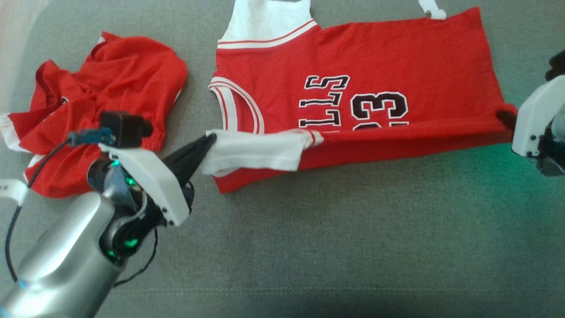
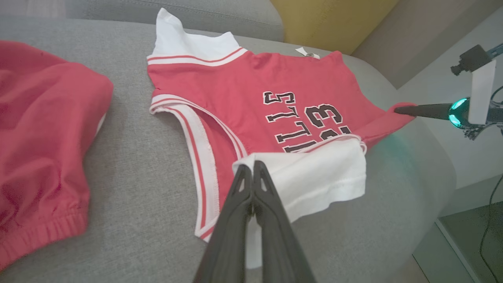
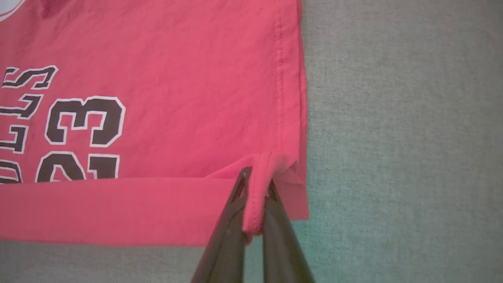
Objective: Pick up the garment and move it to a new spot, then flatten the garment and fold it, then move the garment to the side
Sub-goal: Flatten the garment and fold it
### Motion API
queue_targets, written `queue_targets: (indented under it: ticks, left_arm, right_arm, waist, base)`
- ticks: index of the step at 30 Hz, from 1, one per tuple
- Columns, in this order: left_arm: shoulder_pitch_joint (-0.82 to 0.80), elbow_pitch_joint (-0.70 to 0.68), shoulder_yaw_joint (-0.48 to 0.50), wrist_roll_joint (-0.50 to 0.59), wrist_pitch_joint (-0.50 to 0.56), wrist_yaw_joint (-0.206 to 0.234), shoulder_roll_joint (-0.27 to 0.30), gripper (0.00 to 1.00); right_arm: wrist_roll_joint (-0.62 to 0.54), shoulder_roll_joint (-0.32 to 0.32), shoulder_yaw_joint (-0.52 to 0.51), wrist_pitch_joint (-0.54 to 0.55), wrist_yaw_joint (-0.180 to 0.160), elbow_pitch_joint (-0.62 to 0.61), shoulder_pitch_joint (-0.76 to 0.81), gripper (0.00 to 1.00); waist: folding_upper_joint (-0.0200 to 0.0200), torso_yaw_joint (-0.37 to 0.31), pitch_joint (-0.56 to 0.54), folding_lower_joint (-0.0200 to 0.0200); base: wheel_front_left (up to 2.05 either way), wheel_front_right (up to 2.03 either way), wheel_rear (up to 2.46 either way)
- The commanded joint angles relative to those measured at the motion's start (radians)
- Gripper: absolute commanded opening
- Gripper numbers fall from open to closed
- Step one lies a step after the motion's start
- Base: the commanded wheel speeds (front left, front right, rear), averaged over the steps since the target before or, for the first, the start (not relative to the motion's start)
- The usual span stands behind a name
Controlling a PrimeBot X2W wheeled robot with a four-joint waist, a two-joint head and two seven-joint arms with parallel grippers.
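The garment (image 1: 375, 57) is a red jersey with white sleeves and black lettering, lying spread on the grey sofa (image 1: 353, 247). Its near edge is lifted and turned up along its whole length. My left gripper (image 1: 212, 138) is shut on the white sleeve (image 1: 256, 150) at the garment's near left corner. The left wrist view has those fingers (image 2: 251, 167) pinching the sleeve (image 2: 318, 173). My right gripper (image 1: 505, 117) is shut on the near right hem corner. In the right wrist view, red cloth (image 3: 177, 78) is bunched between the fingers (image 3: 255, 179).
Crumpled red shorts (image 1: 114, 88) lie on the sofa to the left, just behind my left arm. The left wrist view has the sofa's rounded right edge (image 2: 432, 165) dropping to the floor, and a yellow cushion (image 2: 334, 19) at the back.
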Motion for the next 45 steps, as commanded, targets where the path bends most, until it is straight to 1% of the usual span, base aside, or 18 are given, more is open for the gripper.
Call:
queue_targets:
  ticks: [1,14,15,16,17,18,19,21,25,29,31,35,37,39,42,45]
  left_arm:
    - [-0.077,0.006,0.058,0.012,-0.015,-0.009,0.020,0.00]
    - [-0.202,0.199,0.021,0.038,-0.057,-0.048,-0.051,0.00]
    - [-0.211,0.212,0.019,0.038,-0.062,-0.050,-0.058,0.00]
    - [-0.221,0.227,0.021,0.039,-0.071,-0.051,-0.065,0.00]
    - [-0.221,0.227,0.021,0.039,-0.071,-0.051,-0.065,0.00]
    - [-0.232,0.242,0.027,0.043,-0.087,-0.047,-0.072,0.37]
    - [-0.242,0.258,0.035,0.047,-0.107,-0.039,-0.081,1.00]
    - [-0.259,0.290,0.056,0.050,-0.150,-0.018,-0.101,1.00]
    - [-0.283,0.329,0.095,0.061,-0.266,0.007,-0.139,1.00]
    - [-0.271,0.338,0.146,0.057,-0.395,0.036,-0.173,1.00]
    - [-0.250,0.330,0.176,0.055,-0.440,0.056,-0.190,1.00]
    - [-0.168,0.265,0.235,0.069,-0.473,0.088,-0.230,1.00]
    - [-0.113,0.210,0.272,0.098,-0.476,0.106,-0.255,1.00]
    - [-0.047,0.145,0.320,0.138,-0.477,0.120,-0.291,1.00]
    - [0.056,0.072,0.359,0.212,-0.477,0.122,-0.342,1.00]
    - [0.149,0.038,0.375,0.290,-0.477,0.119,-0.376,1.00]
  right_arm:
    - [-0.022,-0.002,-0.009,-0.010,0.007,-0.017,-0.041,0.00]
    - [-0.084,0.056,0.009,-0.085,0.007,0.059,-0.118,0.00]
    - [-0.094,0.056,0.012,-0.108,0.007,0.060,-0.124,0.19]
    - [-0.103,0.057,0.013,-0.136,0.007,0.062,-0.131,1.00]
    - [-0.103,0.057,0.013,-0.136,0.007,0.062,-0.131,1.00]
    - [-0.109,0.060,0.013,-0.164,0.007,0.065,-0.138,1.00]
    - [-0.112,0.065,0.013,-0.192,0.007,0.070,-0.144,1.00]
    - [-0.114,0.076,0.010,-0.256,0.007,0.077,-0.154,1.00]
    - [-0.098,0.094,0.004,-0.401,0.007,0.084,-0.160,1.00]
    - [-0.069,0.102,0.010,-0.547,0.007,0.064,-0.131,1.00]
    - [-0.056,0.107,0.006,-0.635,0.007,0.039,-0.104,1.00]
    - [-0.051,0.124,-0.012,-0.809,0.007,-0.018,-0.023,1.00]
    - [-0.072,0.130,-0.019,-0.888,0.007,-0.052,0.027,1.00]
    - [-0.098,0.144,-0.036,-0.950,0.007,-0.083,0.084,1.00]
    - [-0.145,0.182,-0.074,-0.994,0.007,-0.140,0.175,1.00]
    - [-0.210,0.231,-0.119,-1.009,0.007,-0.204,0.269,1.00]
  waist:
    - [0.0000,0.002,0.022,0.0000]
    - [0.0000,0.001,0.085,0.0000]
    - [0.0000,0.000,0.088,0.0000]
    - [0.0000,0.000,0.091,0.0000]
    - [0.0000,0.000,0.091,0.0000]
    - [0.0000,0.000,0.094,0.0000]
    - [0.0000,-0.001,0.095,0.0000]
    - [0.0000,-0.003,0.094,0.0000]
    - [0.0000,-0.006,0.081,0.0000]
    - [0.0000,-0.008,0.053,0.0000]
    - [0.0000,-0.010,0.033,0.0000]
    - [0.0000,-0.016,-0.011,0.0000]
    - [0.0000,-0.018,-0.032,0.0000]
    - [0.0000,-0.021,-0.051,0.0000]
    - [0.0000,-0.027,-0.079,0.0000]
    - [0.0000,-0.037,-0.104,0.0000]
  base:
    - [0.00,0.00,0.00]
    - [0.00,0.00,0.00]
    - [0.00,0.00,0.00]
    - [0.00,0.00,0.00]
    - [0.00,0.00,0.00]
    - [0.00,0.00,0.00]
    - [0.00,0.00,0.00]
    - [0.00,0.00,0.00]
    - [0.00,0.00,0.00]
    - [0.00,0.00,0.00]
    - [0.00,0.00,0.00]
    - [0.00,0.00,0.00]
    - [0.00,0.00,0.00]
    - [0.00,0.00,0.00]
    - [0.00,0.00,0.00]
    - [0.00,0.00,0.00]
